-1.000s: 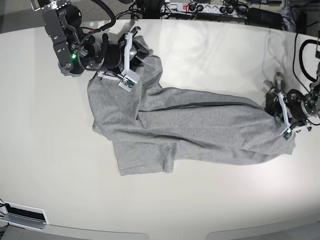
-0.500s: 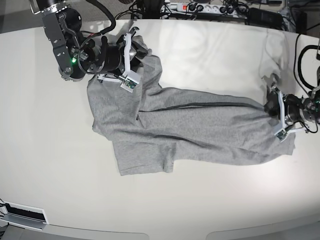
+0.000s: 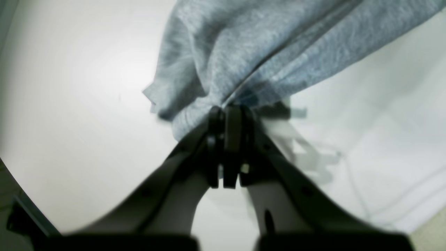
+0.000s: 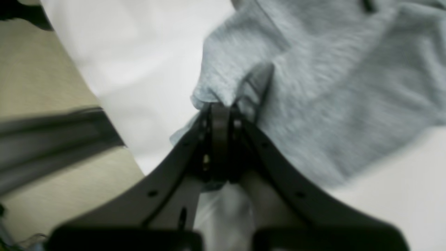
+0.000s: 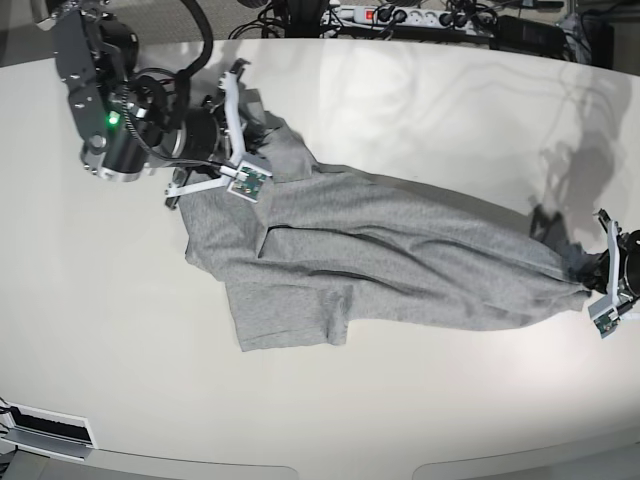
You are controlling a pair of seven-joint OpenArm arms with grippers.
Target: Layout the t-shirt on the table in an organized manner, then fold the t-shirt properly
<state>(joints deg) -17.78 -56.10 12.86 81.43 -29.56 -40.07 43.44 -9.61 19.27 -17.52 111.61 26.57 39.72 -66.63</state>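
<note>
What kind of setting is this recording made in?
Probably a robotics lab: a large white table with only a t-shirt on it, plus a power strip and tangled cables behind.

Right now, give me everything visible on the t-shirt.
The t-shirt is heather-grey knit, no lettering showing. It lies stretched diagonally across the glossy off-white table, creased lengthwise, one short sleeve flat toward the near edge. The right gripper is shut on a bunched edge at its far end; the left gripper is shut on a gathered edge at the opposite end.
</note>
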